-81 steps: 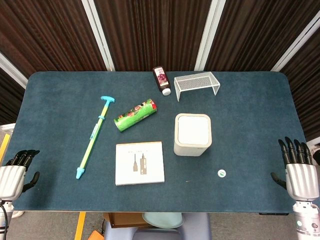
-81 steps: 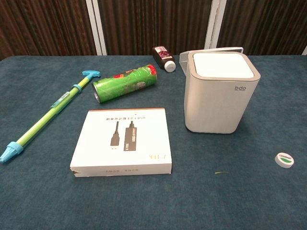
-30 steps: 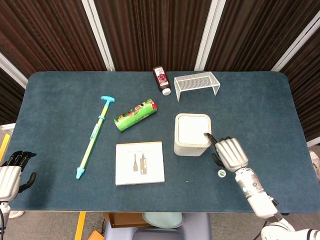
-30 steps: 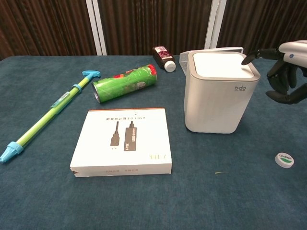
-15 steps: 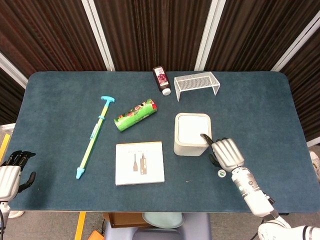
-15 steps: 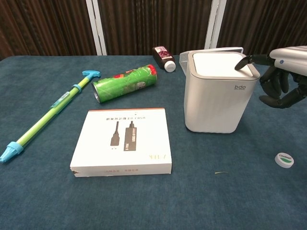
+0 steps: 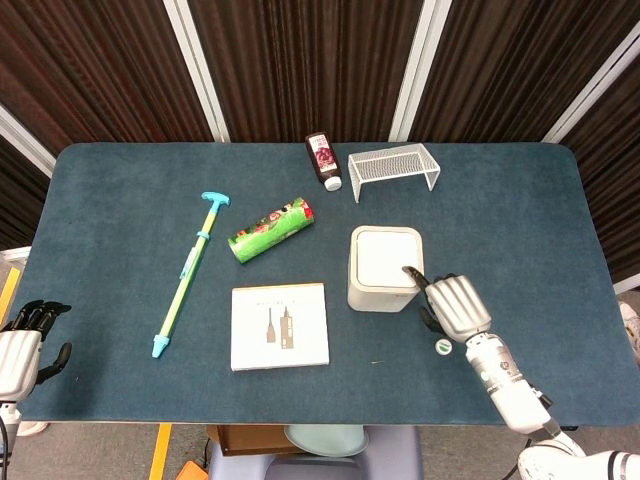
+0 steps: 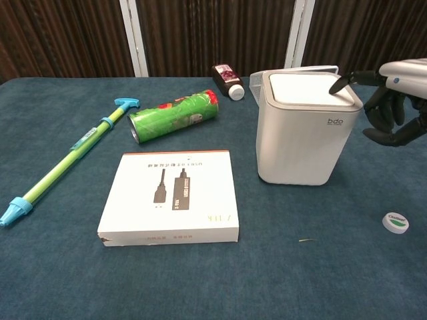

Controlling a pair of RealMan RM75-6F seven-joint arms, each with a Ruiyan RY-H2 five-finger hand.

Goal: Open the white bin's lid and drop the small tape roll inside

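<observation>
Right robot hand (image 8: 393,107) points one finger at the lid (image 7: 385,256) of the white bin (image 8: 303,133); the lid is closed.

One finger sticks out onto the lid's corner, the others curl in and hold nothing. One small tape roll (image 7: 443,346) lies on the blue surface (image 7: 120,260) just below this robot hand. Left robot hand (image 7: 25,345) sits far off at the surface's edge, empty, fingers a little apart. Left of the bin lie one box (image 7: 279,326), one green can (image 7: 271,230) and one long stick (image 7: 187,273), beyond it one bottle (image 7: 323,160) and one wire rack (image 7: 394,166).
</observation>
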